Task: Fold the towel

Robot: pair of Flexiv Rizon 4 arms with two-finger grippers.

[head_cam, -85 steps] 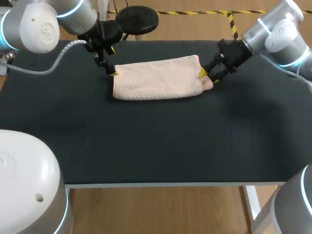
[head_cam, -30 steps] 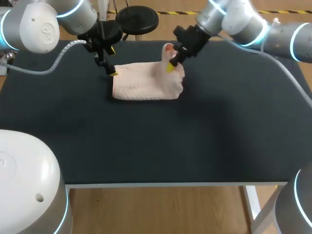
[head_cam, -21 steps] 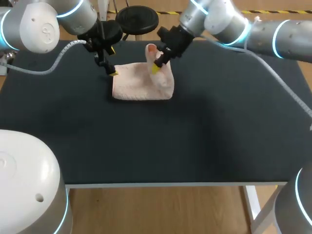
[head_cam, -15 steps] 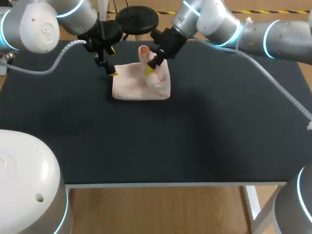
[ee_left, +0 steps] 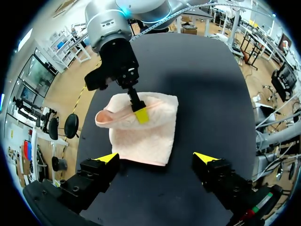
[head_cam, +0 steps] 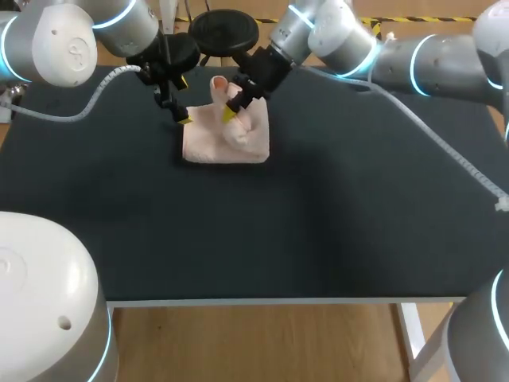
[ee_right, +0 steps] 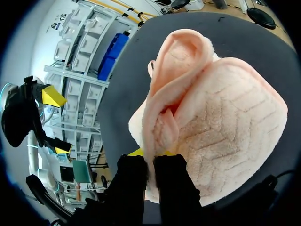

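The black table (head_cam: 334, 207) fills most of the head view. The right arm (head_cam: 382, 56) comes in from the upper right and reaches past the middle. The left arm (head_cam: 71, 36) sits at the upper left. The peach towel (head_cam: 231, 143) lies on the table left of centre in the upper part of the frame. It is a thick folded block with a zigzag weave, one edge lifted into a curling loop. The right gripper (head_cam: 229, 114) pinches that raised edge between its jaws. The left gripper (ee_left: 156, 158) stands at the towel's upper-left corner, jaws spread wide and gripping nothing.
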